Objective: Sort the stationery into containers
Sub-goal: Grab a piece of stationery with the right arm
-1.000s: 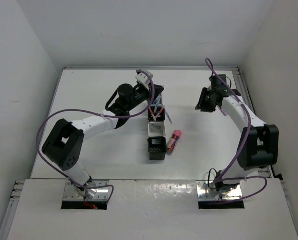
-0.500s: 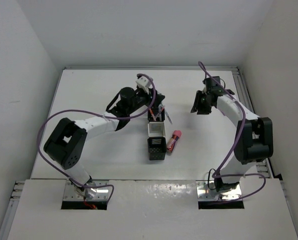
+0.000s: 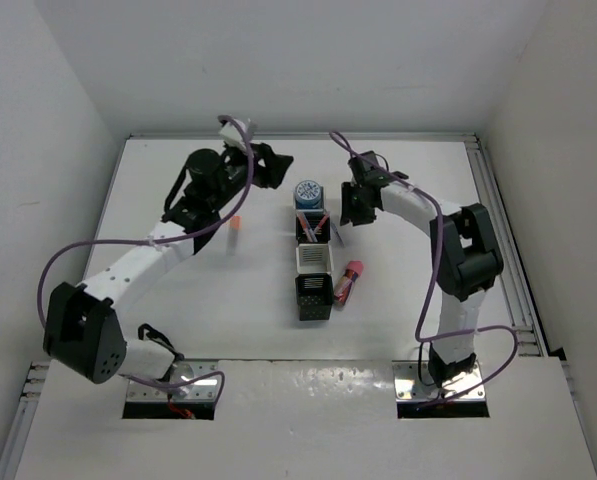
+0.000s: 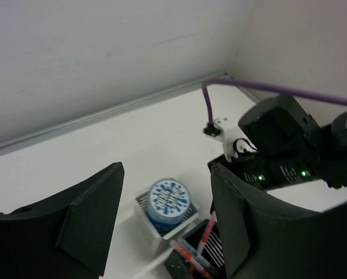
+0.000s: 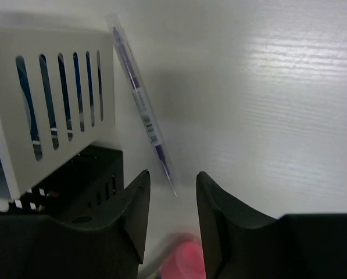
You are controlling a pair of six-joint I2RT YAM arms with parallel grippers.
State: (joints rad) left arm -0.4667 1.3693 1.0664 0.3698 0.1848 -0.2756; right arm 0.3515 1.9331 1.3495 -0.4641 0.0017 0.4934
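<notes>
The containers (image 3: 314, 262) form a row in mid-table. A blue-and-white roll (image 3: 308, 192) (image 4: 168, 200) sits in the far white cup (image 4: 161, 228). Several pens (image 4: 197, 256) stand in the black mesh cup (image 3: 313, 229) beside it. My left gripper (image 3: 271, 165) (image 4: 167, 174) hangs open, up and left of the roll, holding nothing. My right gripper (image 3: 355, 211) (image 5: 173, 177) is open just right of the row, its fingertips either side of the tip of a thin pen (image 5: 139, 102) (image 3: 337, 236) lying on the table. A pink-red marker (image 3: 350, 281) (image 5: 182, 263) lies right of the row. A white stick with orange cap (image 3: 234, 233) lies left of it.
The white slotted cup (image 5: 57, 99) and a black cup (image 5: 83, 180) stand close to my right gripper's left finger. The right arm (image 4: 289, 151) is near the left gripper. White walls enclose the table (image 3: 178, 300) on three sides, with a raised rail (image 3: 503, 230) on the right.
My left gripper has opened, left the roll in the far white cup and drawn back up-left. My right arm has swung left to the pen beside the row.
</notes>
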